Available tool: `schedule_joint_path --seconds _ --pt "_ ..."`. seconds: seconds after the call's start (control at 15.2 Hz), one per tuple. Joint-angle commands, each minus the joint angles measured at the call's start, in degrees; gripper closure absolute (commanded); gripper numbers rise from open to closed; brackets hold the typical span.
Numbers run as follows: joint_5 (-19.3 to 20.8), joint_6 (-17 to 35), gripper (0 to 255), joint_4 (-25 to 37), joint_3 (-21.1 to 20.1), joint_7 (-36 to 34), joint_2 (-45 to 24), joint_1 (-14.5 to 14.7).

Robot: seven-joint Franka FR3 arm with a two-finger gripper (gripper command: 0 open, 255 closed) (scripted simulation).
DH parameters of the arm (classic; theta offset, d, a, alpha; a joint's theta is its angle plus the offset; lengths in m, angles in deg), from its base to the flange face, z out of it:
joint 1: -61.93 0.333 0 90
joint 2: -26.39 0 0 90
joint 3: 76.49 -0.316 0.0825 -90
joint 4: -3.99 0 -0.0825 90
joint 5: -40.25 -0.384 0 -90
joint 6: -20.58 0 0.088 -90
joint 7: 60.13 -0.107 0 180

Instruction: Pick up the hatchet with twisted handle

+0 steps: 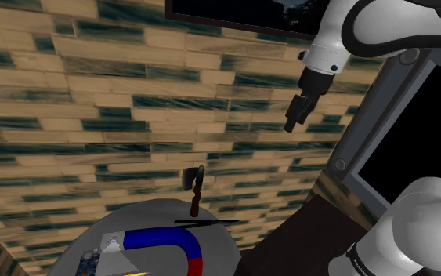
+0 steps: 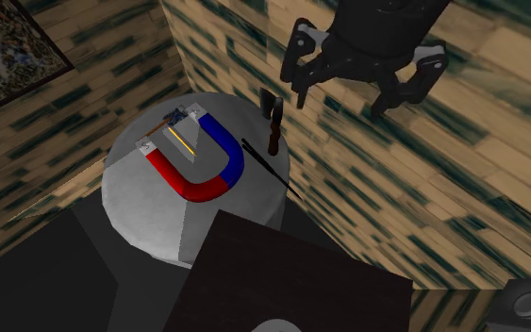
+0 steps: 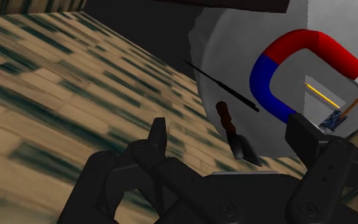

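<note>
The hatchet (image 1: 196, 190) has a dark red-brown twisted handle and a dark grey head. It lies at the far rim of the round grey table (image 1: 152, 213). In the second exterior view the hatchet (image 2: 273, 124) lies at the table's (image 2: 150, 222) right edge. My black gripper (image 1: 294, 120) hangs high above the floor, well to the right of the hatchet in the shoulder view. The gripper (image 2: 340, 96) is open, and nothing is between its fingers. In the wrist view the hatchet (image 3: 227, 121) shows far beyond the open gripper (image 3: 229, 137), between the two fingers.
A red and blue horseshoe magnet (image 2: 197, 162) lies mid-table, with a thin black rod (image 2: 269, 166) between it and the hatchet. A yellow pencil (image 3: 322, 95) and small items lie inside the magnet's arc. The dark stand (image 2: 282, 278) sits beside the table. Brick-patterned surfaces surround it.
</note>
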Motion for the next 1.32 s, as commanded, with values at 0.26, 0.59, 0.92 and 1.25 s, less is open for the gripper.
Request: schedule_joint_path --seconds 0.26,0.59,0.92,1.25 --pt "-0.98 14.65 0 -3.8 -0.35 4.52 -8.39 1.91" --pt "-2.01 26.24 0 -4.36 -0.76 8.32 -17.53 3.59" --pt "-3.22 36.81 0 -2.6 -1.25 12.3 -27.99 5.28" --pt "-4.51 45.77 0 1.35 -2.0 16.42 -39.05 6.75"
